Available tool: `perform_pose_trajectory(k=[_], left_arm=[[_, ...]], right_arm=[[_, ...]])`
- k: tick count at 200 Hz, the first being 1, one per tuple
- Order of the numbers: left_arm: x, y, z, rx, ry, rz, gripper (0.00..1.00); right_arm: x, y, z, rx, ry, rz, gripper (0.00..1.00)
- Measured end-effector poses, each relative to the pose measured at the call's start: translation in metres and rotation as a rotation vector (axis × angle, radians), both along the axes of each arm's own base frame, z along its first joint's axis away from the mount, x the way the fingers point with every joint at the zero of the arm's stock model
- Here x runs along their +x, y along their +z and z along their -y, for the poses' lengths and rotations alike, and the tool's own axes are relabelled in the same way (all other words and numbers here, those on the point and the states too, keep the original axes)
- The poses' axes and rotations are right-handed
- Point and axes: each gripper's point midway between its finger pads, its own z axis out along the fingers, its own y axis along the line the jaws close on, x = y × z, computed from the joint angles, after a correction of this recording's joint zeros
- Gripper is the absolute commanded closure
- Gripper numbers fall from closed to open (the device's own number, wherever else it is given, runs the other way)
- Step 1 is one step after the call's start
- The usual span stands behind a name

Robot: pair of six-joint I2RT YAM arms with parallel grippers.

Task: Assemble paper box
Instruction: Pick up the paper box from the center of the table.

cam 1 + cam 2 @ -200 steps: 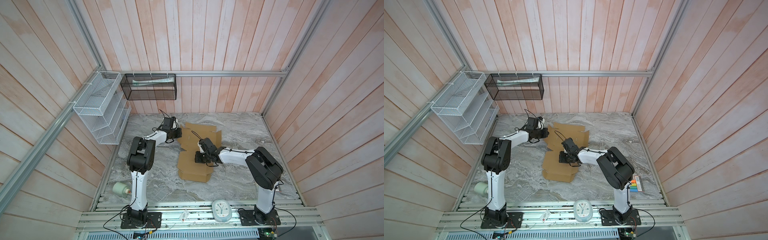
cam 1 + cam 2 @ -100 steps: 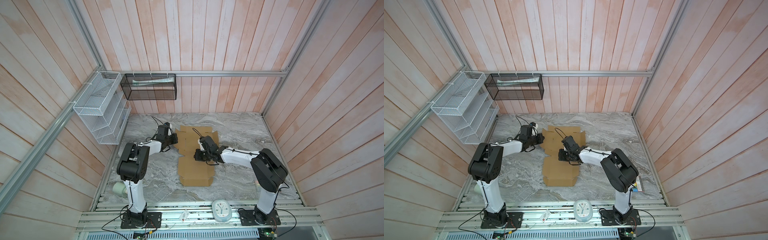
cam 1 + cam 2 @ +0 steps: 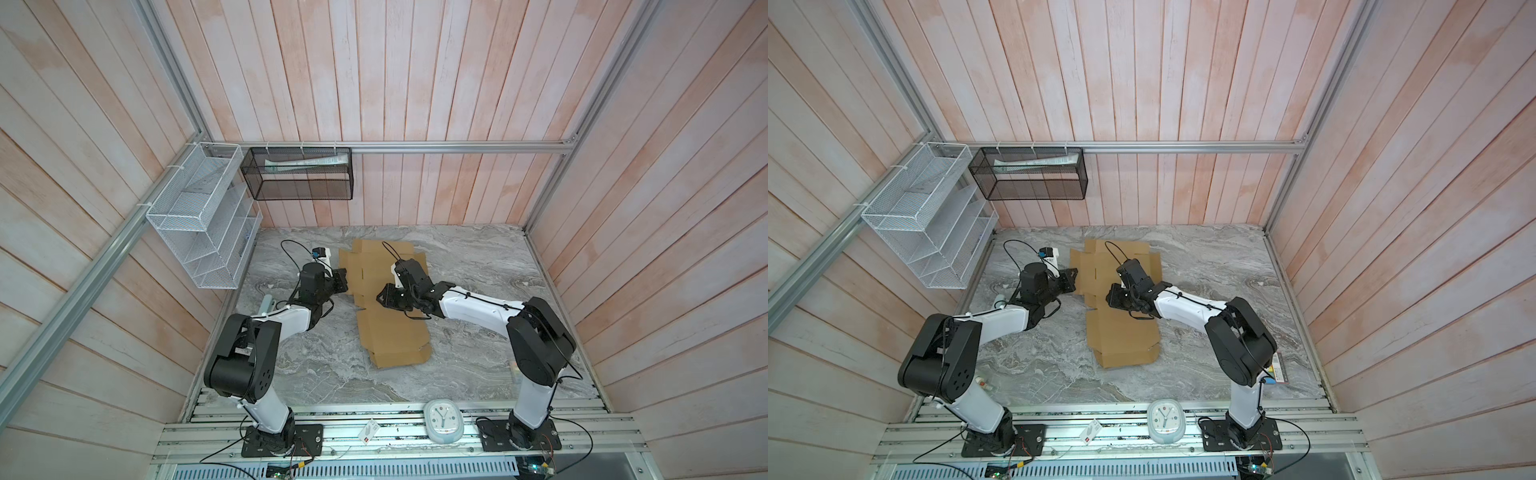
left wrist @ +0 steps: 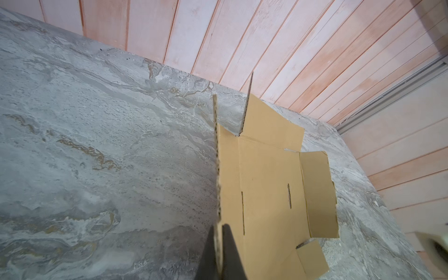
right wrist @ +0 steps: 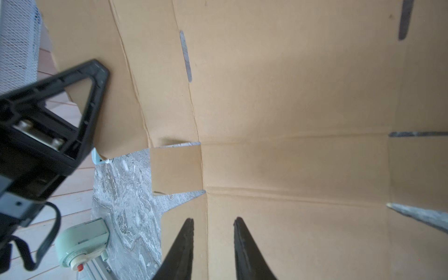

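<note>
You've got the paper box (image 3: 390, 328) lying unfolded on the marble table (image 3: 478, 266), about mid-table, with its long axis running from the back wall toward the arm bases. It reads the same in both top views (image 3: 1121, 332). It's a plain brown die-cut sheet with creases and slots showing.

The left gripper (image 3: 340, 278) sits at the sheet's left edge, toward the far end. In the left wrist view it is closed tight (image 4: 219, 228): the dark fingers (image 4: 232, 252) pinch the edge of 1 side flap. That flap stands upright off the table, and another flap at the sheet's far end also stands up.

The right gripper (image 3: 380, 297) is over the sheet's middle, near its left edge. In the right wrist view (image 5: 214, 219) its 2 fingers (image 5: 184, 247) are parted by a modest gap. Only cardboard (image 5: 291, 97) shows behind that gap, so it holds nothing. You can't tell if the tips touch the board.

Off to the side, a white wire rack (image 3: 199, 216) and a black mesh basket (image 3: 299, 174) hang on the walls. A clock (image 3: 442, 419) sits on the front rail.
</note>
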Motion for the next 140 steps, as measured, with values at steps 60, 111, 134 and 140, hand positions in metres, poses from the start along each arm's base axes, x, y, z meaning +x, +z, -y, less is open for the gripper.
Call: perform_pose_trajectory(k=[60, 111, 134, 140], left_arm=[[-0.023, 0.011, 0.001, -0.006, 0.003, 0.105, 1.00], [-0.042, 0.018, -0.004, 0.007, 0.029, 0.196, 1.00], [-0.053, 0.013, -0.005, 0.014, 0.039, 0.223, 1.00], [-0.055, 0.012, -0.004, 0.017, 0.038, 0.226, 1.00]], right_arm=[[0.028, 0.033, 0.001, 0.093, -0.101, 0.011, 0.48], [0.061, 0.043, 0.026, 0.169, -0.228, -0.008, 0.47], [0.068, 0.051, 0.029, 0.208, -0.262, -0.007, 0.46], [0.069, 0.054, 0.029, 0.217, -0.268, -0.009, 0.46]])
